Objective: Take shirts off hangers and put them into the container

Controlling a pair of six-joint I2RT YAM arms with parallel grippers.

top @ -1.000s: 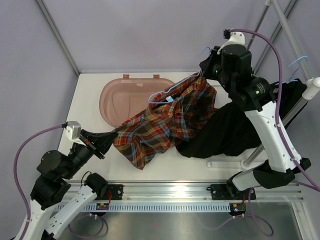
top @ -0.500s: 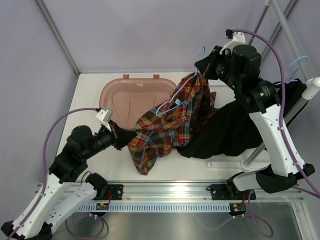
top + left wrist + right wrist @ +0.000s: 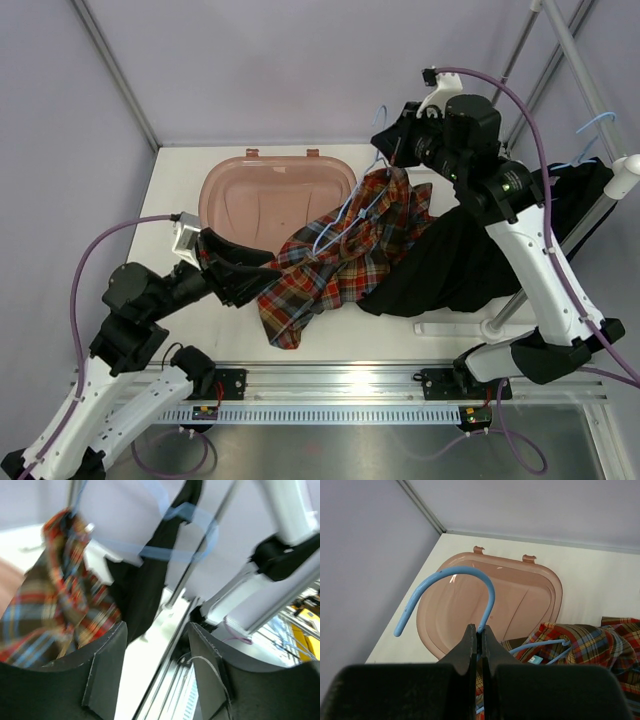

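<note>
The plaid shirt (image 3: 340,262) hangs from a light-blue hanger (image 3: 350,212) and drapes onto the table beside the container (image 3: 250,195); its lower left part lies over the tub's right edge. My right gripper (image 3: 393,155) is shut on the hanger's hook (image 3: 465,575), held above the tub (image 3: 520,597); the jaws (image 3: 479,631) pinch the wire. My left gripper (image 3: 266,273) stands open at the plaid shirt's left edge. In the left wrist view nothing lies between its fingers (image 3: 102,667), and the plaid cloth (image 3: 55,605) is up and left of them. The black shirt (image 3: 470,255) hangs at the right.
A white rack pole (image 3: 575,60) and its base (image 3: 450,327) stand at the right. Another light-blue hanger (image 3: 598,122) hangs on the rack above the black shirt. The aluminium rail (image 3: 330,385) runs along the near table edge.
My left gripper has opened and let go of the plaid shirt. The right gripper has carried the hanger to the left, and the shirt has stayed about where it was.
</note>
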